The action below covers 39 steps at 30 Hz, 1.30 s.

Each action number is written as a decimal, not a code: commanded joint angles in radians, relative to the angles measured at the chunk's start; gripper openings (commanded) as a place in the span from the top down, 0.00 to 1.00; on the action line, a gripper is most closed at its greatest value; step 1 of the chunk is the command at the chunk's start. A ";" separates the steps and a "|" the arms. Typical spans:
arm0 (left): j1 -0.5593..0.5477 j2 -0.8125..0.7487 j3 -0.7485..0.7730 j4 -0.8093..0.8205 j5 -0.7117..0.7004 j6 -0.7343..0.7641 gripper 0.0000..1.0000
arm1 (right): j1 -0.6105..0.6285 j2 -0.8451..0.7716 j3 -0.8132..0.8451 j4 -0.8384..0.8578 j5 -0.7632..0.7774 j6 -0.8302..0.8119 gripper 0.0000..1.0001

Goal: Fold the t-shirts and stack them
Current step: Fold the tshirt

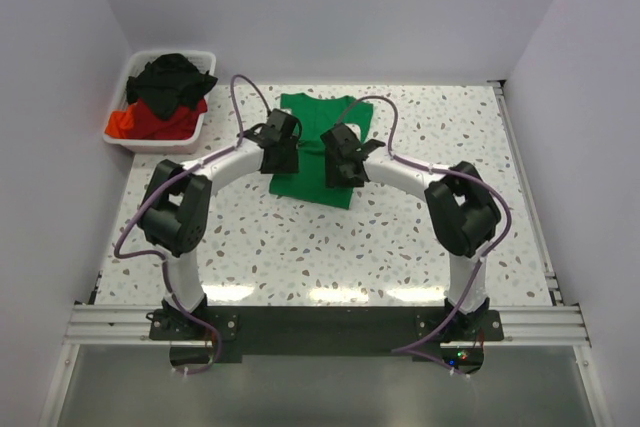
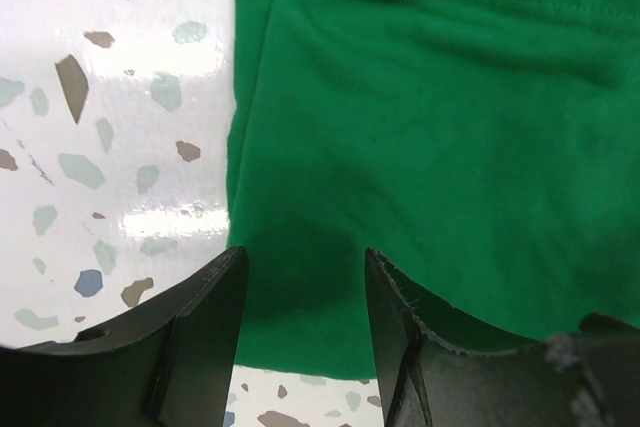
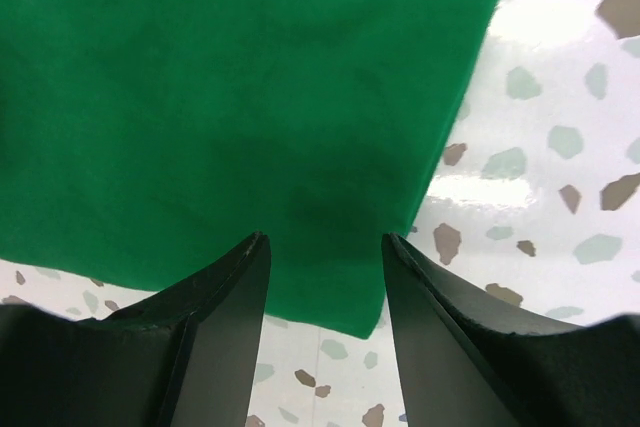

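Left fingers [image 2: 205, 337]: spread apart, holding nothing.
Right fingers [image 3: 225, 332]: spread apart, holding nothing.
Bright green soft-fabric t-shirt [image 2: 430, 147]: flat on the speckled white tabletop [image 2: 110, 127], below and ahead of both finger pairs, hem corners between the tips.

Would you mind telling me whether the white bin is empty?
Not empty: a black shirt lies heaped over a red shirt inside the bin.

green t-shirt [image 1: 312, 112]: far part beyond left fingers [image 2: 195, 347] was cut off at the view's edge; same beyond right fingers [image 3: 220, 337].
binned t-shirts [image 1: 168, 82]: tangled, count was unclear.
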 commanded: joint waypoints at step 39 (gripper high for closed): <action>-0.169 -0.257 -0.523 -0.062 0.007 -0.226 0.46 | 0.054 -0.237 -0.471 -0.047 -0.056 -0.013 0.51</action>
